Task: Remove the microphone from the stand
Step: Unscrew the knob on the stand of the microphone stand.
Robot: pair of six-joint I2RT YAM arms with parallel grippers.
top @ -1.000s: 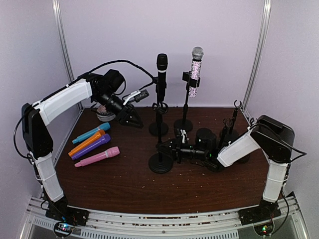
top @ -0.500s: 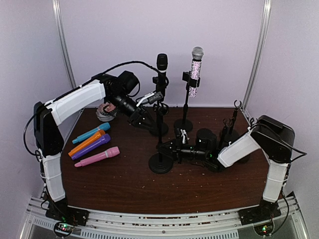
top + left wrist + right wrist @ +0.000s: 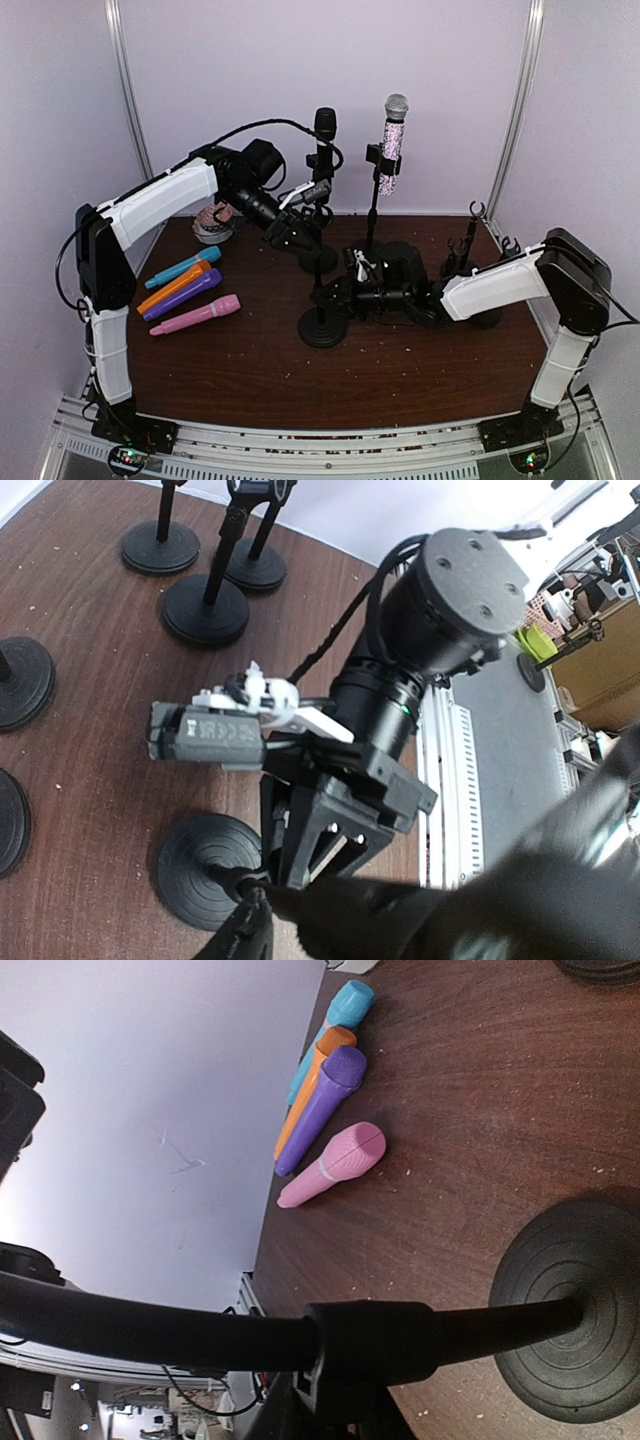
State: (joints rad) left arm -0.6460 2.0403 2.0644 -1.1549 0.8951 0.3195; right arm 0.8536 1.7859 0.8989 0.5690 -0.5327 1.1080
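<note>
The left gripper (image 3: 293,236) reaches over to the empty front stand (image 3: 321,331); I cannot tell how wide its jaws are. The low right gripper (image 3: 330,293) squeezes the stand's pole.

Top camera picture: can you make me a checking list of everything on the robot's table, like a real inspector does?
Surface: brown wooden table, speckled with pale crumbs.
Job's things: black microphone upright in the clip of its stand, not yet removed.
Clutter: glitter microphone on a second stand; blue microphone, orange microphone, purple microphone and pink microphone lying at the left; spare stands.
Claws: right claw shut on an empty front stand's pole, low down; left claw beside the same pole, higher up, open or shut unclear.
Cables: black cable arcs above the left arm.
Surroundings: pale walls; metal rail at the near edge.
</note>
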